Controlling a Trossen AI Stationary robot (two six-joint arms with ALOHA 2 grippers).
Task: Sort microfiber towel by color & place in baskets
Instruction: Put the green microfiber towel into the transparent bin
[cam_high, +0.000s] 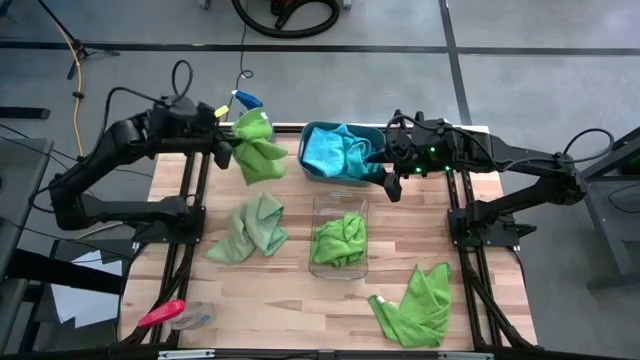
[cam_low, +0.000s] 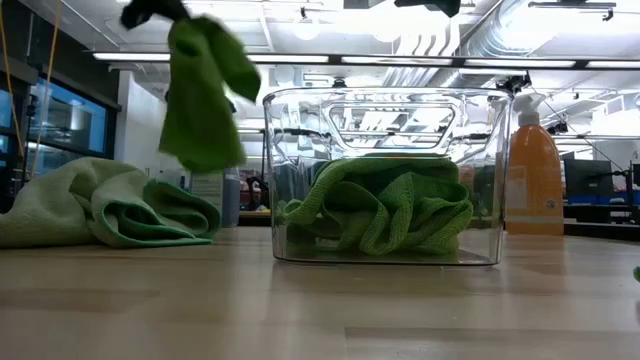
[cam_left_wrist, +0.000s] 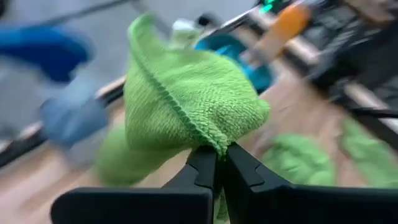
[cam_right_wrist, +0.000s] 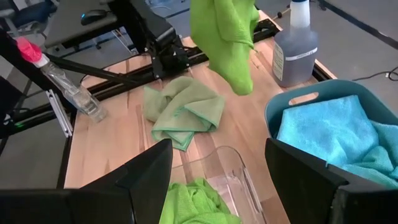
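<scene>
Left wrist view: the left gripper (cam_left_wrist: 219, 163) is clamped shut on a lime green towel (cam_left_wrist: 186, 109), with both fingers pressed together on a pinch of its hem. The cloth bunches directly ahead of the fingertips and fills the middle of that view.

In the high view the same left gripper (cam_high: 224, 137) sits at the far left part of the table (cam_high: 300, 300), and the held towel (cam_high: 256, 148) hangs from it, clear of the surface. The low view confirms this: the cloth (cam_low: 200, 90) dangles in the air above the wood.

Below and nearer the front edge than this claw lies a paler green towel (cam_high: 250, 230), crumpled flat on the table. Beside that, toward the table's middle, stands the clear bin (cam_high: 340, 240) with a lime green towel (cam_high: 340, 242) inside it. A further green towel (cam_high: 415, 305) lies loose near the front right corner.

Across the table from the left claw, the right gripper (cam_high: 392, 180) hovers with its fingers spread wide and nothing between them, just at the near rim of the teal tub (cam_high: 310, 135). Turquoise towels (cam_high: 330, 150) lie piled in that tub. A spray bottle (cam_right_wrist: 295, 50) stands at the table's far edge beyond the hanging cloth, and a red-capped bottle (cam_high: 170, 315) lies near the front left corner.
</scene>
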